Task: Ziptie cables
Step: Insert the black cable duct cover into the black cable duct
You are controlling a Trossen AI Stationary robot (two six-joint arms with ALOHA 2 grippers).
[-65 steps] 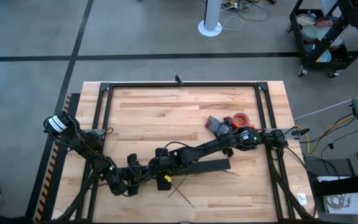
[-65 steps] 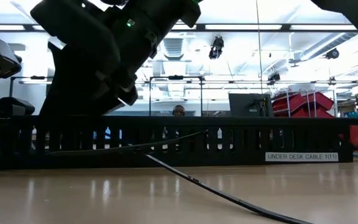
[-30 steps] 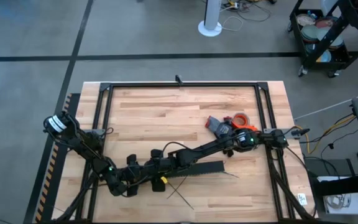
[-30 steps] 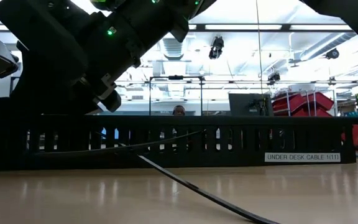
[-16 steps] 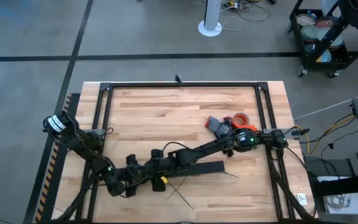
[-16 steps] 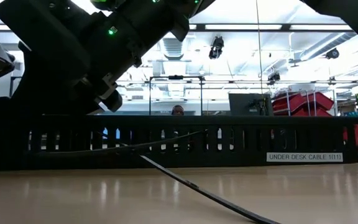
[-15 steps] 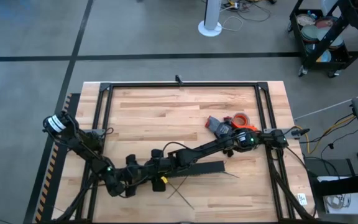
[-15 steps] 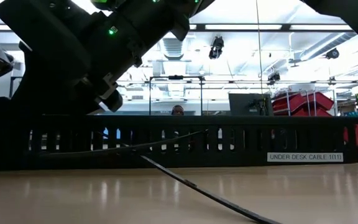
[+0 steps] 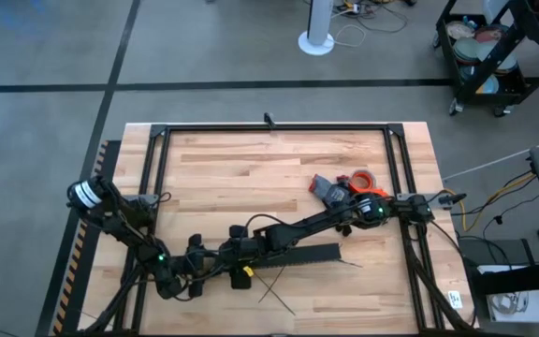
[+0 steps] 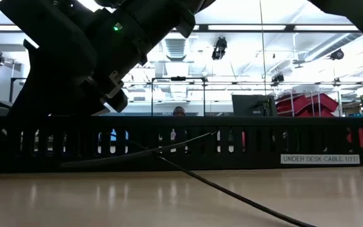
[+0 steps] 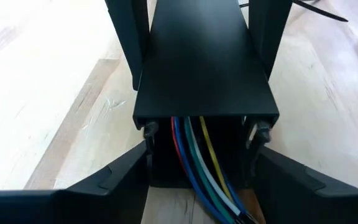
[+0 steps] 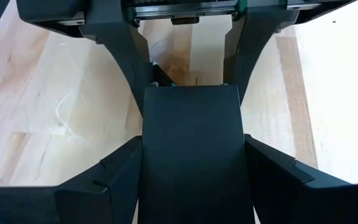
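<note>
Table [image 9: 251, 168] of pale wood planks inside a black frame carries everything, and most of its surface from 9 through 12 to 3 o'clock lies bare, with work crowded toward 6 o'clock. The right arm reaches in from 3 o'clock, stretched long and low across the boards toward 7 o'clock, its right gripper [image 9: 235, 260] clenched around the left end of the black duct [image 9: 298, 254]; in the right wrist view the duct [image 12: 194, 155] fills the space between both fingers, touching each. The left arm comes from 9 o'clock, bent down toward 6 o'clock, and its left gripper [image 9: 193, 271] meets that same duct end from the opposite side, fingers closed against the duct walls [image 11: 204, 68] in its own wrist view. Inside the duct's open mouth run the cables [image 11: 197, 162], here red, blue, teal, yellow and pale strands lying side by side along the channel. In the low view the slotted duct wall [image 10: 232, 142] stands upright across the frame. Zipties [image 9: 274, 292] lie crossed on the wood just at 5 o'clock of the grippers, near the table's front edge; one of them runs slanted across the low view's foreground. An orange roll [image 9: 361, 180] sits near the right arm at 2 o'clock.
</note>
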